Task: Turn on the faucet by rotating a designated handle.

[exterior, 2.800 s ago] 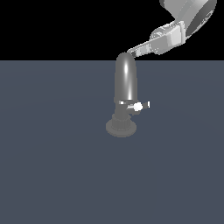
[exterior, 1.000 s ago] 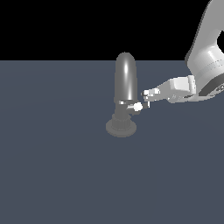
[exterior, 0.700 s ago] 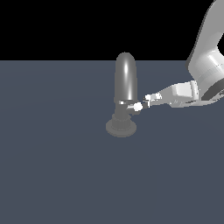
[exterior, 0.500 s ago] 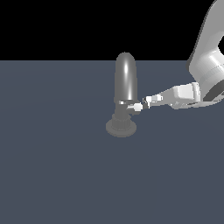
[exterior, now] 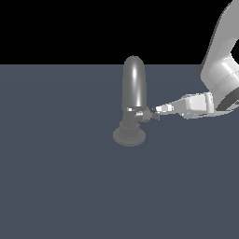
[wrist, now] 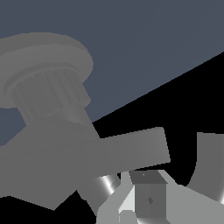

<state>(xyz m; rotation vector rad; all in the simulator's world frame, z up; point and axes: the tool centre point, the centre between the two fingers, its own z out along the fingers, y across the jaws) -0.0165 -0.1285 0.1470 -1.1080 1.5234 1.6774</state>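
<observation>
One faucet (exterior: 134,88), standing on one dark grey-blue worktop (exterior: 56,177). One handle (exterior: 144,114) jutting from its lower column. One robot arm (exterior: 219,70) carrying one tool (exterior: 156,111). Nothing else countable in either view.

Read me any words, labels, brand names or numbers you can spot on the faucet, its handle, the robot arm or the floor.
None: no text, number or logo shows in either view.
The faucet is plain glossy grey, its handle bare.
The gripper and the arm are unmarked white-grey.
The floor is a flat slate blue with no sign on it.
</observation>
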